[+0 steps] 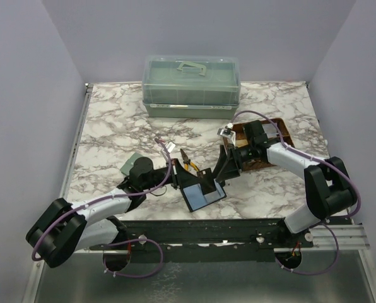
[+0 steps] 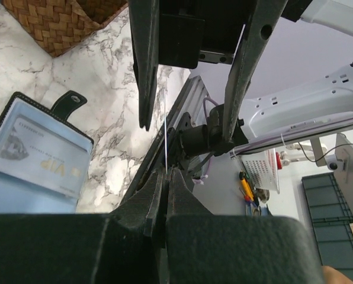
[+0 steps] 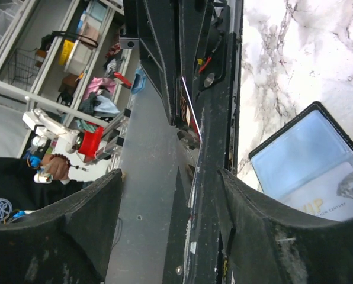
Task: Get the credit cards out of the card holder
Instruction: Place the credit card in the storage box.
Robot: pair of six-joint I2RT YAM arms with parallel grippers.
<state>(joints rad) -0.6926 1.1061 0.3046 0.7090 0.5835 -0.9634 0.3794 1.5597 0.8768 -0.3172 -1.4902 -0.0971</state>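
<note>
- A small, flat sage-green wallet (image 1: pixel 132 163) lies on the white marble-patterned table (image 1: pixel 106 126), just beside the left arm's wrist.
- The left gripper (image 2: pixel 165 177) has its fingers pinched together on a thin black credit card (image 2: pixel 164 130), held edge-on (in the left wrist view it reads as a pale line).
- Yellow-handled pliers (image 1: pixel 189 164) lie on the table just behind that gripper.
- The small black folding card holder (image 1: pixel 204 196) lies open on the table beneath the two grippers, its blue-grey lining facing up. A second, grey card (image 2: pixel 43 157), printed "VIP", sits in its inner pocket.
- The right gripper (image 3: pixel 169 177) has its fingers spread wide, one on each side of the held card.
- A brown woven basket (image 1: pixel 281 129) stands behind the right arm.
</note>
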